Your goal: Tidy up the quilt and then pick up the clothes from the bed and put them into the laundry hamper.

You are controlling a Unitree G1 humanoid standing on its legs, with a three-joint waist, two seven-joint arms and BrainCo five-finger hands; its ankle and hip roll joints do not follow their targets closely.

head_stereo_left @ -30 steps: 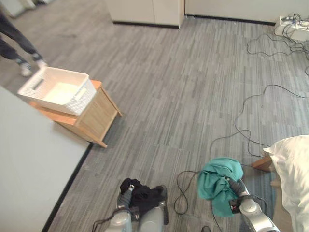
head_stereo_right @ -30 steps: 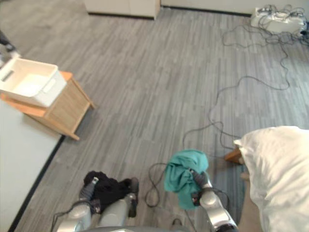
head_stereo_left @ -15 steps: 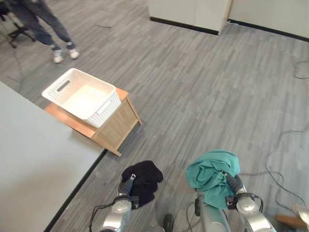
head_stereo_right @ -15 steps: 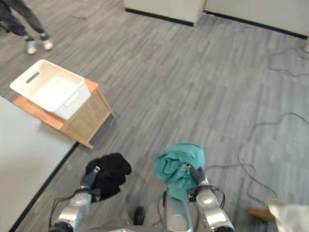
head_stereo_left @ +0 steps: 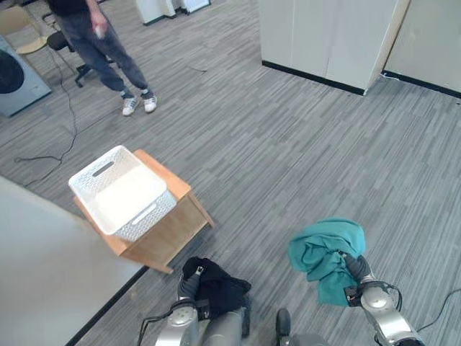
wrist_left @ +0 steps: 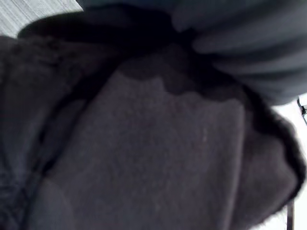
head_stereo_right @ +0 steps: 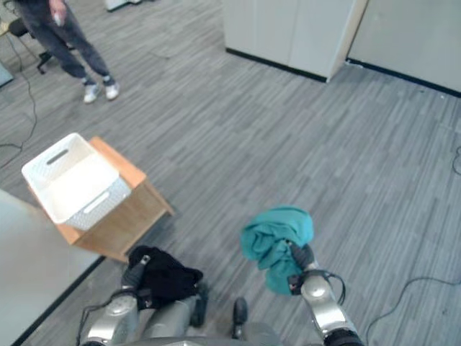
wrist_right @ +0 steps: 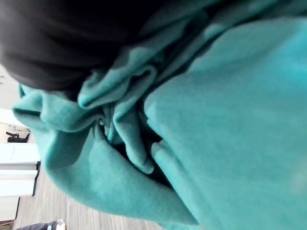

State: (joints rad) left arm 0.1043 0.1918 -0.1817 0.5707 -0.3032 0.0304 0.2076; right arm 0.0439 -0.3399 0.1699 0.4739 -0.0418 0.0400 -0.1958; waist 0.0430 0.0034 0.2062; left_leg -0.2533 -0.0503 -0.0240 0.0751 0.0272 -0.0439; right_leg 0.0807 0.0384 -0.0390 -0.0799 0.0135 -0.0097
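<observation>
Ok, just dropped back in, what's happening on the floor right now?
The robot is carrying clothes in both hands. Its left hand is bunched in a black garment, its right hand in a teal garment. The white hamper sits empty on a small wooden stand ahead to its left. A person stands beyond the hamper.

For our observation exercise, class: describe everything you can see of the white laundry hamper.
The white laundry hamper is a rectangular, open-topped basket that looks like plastic, with woven-pattern walls and a slot handle cut into each short end. It appears empty and sits upright, turned at an angle, on a low wooden stand on the grey floor. Only the stand touches it; no robot hand is near.
</observation>
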